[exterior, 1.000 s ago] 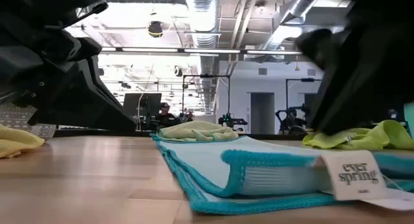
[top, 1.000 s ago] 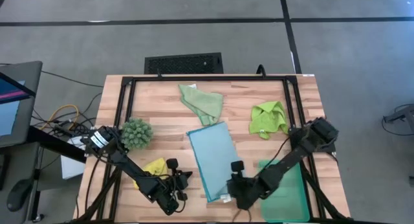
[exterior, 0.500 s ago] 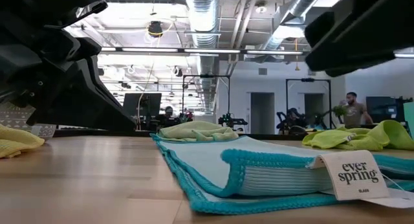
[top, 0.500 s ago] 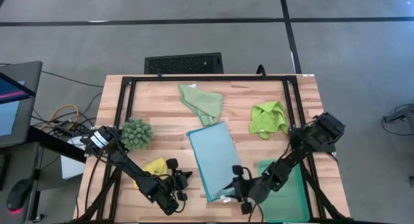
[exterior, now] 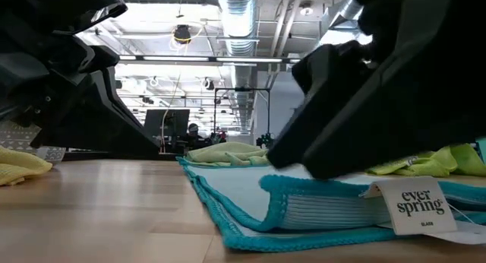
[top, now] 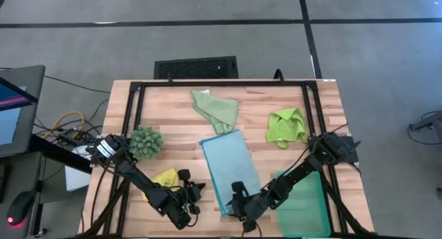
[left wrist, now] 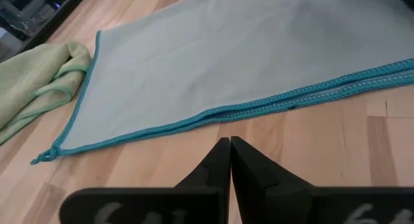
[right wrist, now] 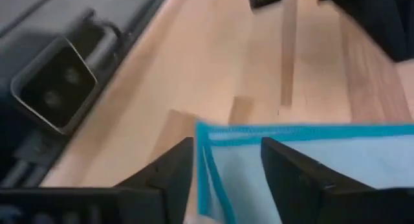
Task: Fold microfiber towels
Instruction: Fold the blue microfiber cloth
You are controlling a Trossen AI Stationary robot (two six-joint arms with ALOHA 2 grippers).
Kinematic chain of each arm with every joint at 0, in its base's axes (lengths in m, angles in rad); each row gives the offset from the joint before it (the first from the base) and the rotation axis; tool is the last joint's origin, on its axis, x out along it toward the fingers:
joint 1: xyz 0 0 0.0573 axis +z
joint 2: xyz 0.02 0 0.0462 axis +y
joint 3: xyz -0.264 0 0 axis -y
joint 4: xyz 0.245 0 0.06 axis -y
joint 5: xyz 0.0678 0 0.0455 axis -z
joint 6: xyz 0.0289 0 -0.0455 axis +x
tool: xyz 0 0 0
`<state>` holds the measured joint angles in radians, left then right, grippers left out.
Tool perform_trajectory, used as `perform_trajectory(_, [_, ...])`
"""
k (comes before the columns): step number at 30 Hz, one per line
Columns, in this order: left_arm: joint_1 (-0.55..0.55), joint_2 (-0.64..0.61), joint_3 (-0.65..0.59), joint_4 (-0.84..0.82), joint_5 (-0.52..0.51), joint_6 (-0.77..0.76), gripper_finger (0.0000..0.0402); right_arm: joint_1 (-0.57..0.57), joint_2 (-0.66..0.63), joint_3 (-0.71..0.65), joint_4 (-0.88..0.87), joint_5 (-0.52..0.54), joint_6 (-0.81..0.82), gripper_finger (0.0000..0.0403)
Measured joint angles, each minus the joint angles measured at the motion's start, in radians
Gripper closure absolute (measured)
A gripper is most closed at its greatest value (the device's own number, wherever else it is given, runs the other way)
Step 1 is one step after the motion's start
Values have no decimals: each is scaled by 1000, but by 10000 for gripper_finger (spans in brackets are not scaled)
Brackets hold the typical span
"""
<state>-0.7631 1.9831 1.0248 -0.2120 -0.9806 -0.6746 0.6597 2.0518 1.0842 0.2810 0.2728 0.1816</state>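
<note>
A pale wooden counter (top: 173, 121) inside a black frame was seen from above on a grey floor. The light blue towel (top: 230, 167) lay at its middle, folded into a long rectangle with a teal stitched edge and a white label at the near end. The pale sage green towel (top: 217, 108) was crumpled just behind it, the lime green towel (top: 287, 125) bunched well to the right, the yellow towel (top: 166, 178) beside the left arm. The right gripper (top: 240, 206) was held at the blue towel's near corner, fingers (right wrist: 169, 169) spread astride the edge. The left gripper (top: 198, 190) rested nearby, fingers clenched on nothing.
</note>
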Motion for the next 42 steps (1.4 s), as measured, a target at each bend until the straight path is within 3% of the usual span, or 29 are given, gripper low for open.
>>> perform_trajectory(5, [1, 0, 0, 0, 5, 0, 397, -7, 0, -1, 3, -104, -2, 287])
perform_trajectory(9, [1, 0, 0, 0, 7, 0, 397, -7, 0, -1, 3, -94, -6, 336])
perform_trajectory(15, [1, 0, 0, 0, 7, 0, 397, -7, 0, -2, 4, -55, -9, 376])
perform_trajectory(21, [1, -1, 0, 0, 7, 0, 397, 18, -35, -3, 26, 175, -57, 396])
perform_trajectory(25, [1, -1, 0, 0, 7, 0, 397, 45, -72, -3, 17, 180, -77, 372])
perform_trajectory(36, [1, -1, 0, 0, 6, 0, 397, 105, -113, -3, -180, 147, -90, 212])
perform_trajectory(42, [1, -1, 0, 0, 6, 0, 397, 96, -42, -1, -187, 121, -111, 190])
